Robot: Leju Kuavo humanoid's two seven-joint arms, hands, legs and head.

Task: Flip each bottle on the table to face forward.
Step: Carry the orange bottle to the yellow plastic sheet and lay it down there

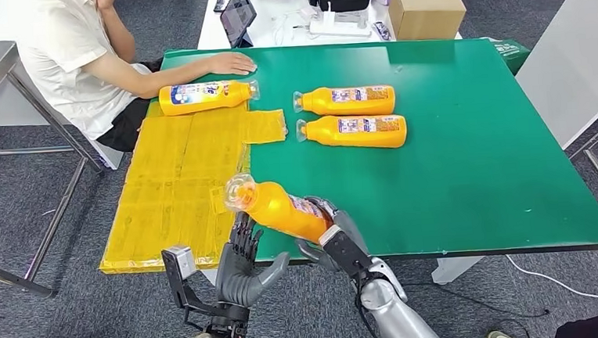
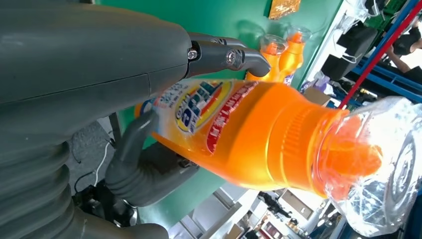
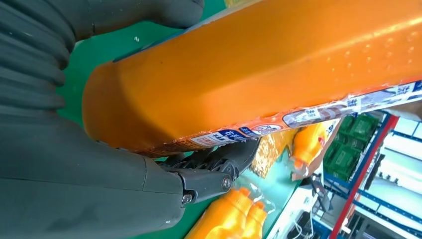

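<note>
An orange bottle (image 1: 277, 208) with a clear-wrapped cap is held off the table near its front edge, cap tilted up and to the left. My right hand (image 1: 333, 231) grips its base end; in the right wrist view the bottle (image 3: 259, 64) lies across that hand (image 3: 89, 194). My left hand (image 1: 243, 260) points level, fingers forward, just under the bottle's neck, fingers apart. In the left wrist view its fingers (image 2: 224, 55) lie beside the bottle's label (image 2: 209, 107); contact is unclear. Three more orange bottles lie on the green table (image 1: 484, 165): one far left (image 1: 205, 96), two side by side mid-table (image 1: 347, 101) (image 1: 354, 131).
A yellow sheet (image 1: 171, 185) covers the table's left part. A person sits at the far left corner with a hand (image 1: 231, 63) on the table near the far-left bottle. Behind, a white table carries a cardboard box (image 1: 426, 8) and a tablet (image 1: 237, 14).
</note>
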